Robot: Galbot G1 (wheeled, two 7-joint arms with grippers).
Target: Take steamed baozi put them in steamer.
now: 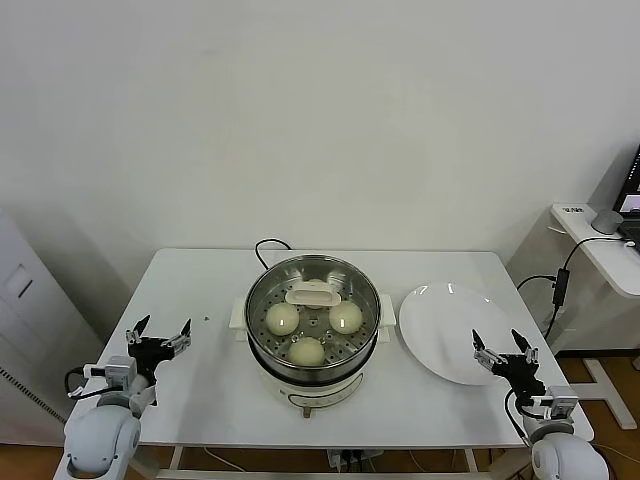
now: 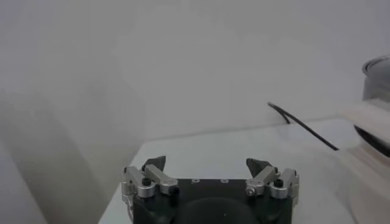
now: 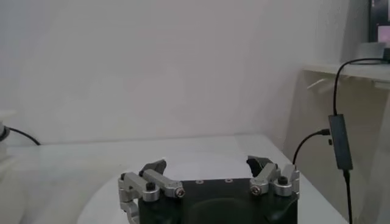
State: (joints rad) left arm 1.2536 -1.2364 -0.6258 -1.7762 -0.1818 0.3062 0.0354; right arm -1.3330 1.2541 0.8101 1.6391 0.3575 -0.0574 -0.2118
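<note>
The steamer (image 1: 262, 300) stands at the middle of the white table, a shiny steel pot on a white base. Three cream-white baozi lie on its perforated tray: one at the left (image 1: 283, 319), one at the right (image 1: 346, 317), one at the front (image 1: 308, 351). A whitish shape (image 1: 314, 294) at the tray's back is not clear. My left gripper (image 1: 159, 332) is open and empty over the table's left part, also in the left wrist view (image 2: 207, 164). My right gripper (image 1: 503, 347) is open and empty over the plate's near edge, also in the right wrist view (image 3: 208, 164).
A flat white plate (image 1: 445, 325) lies bare to the right of the steamer. A black cable (image 1: 263, 246) runs from behind the pot, and shows in the left wrist view (image 2: 301, 125). A side desk (image 1: 600, 245) with a hanging cable (image 3: 339, 143) stands at the right.
</note>
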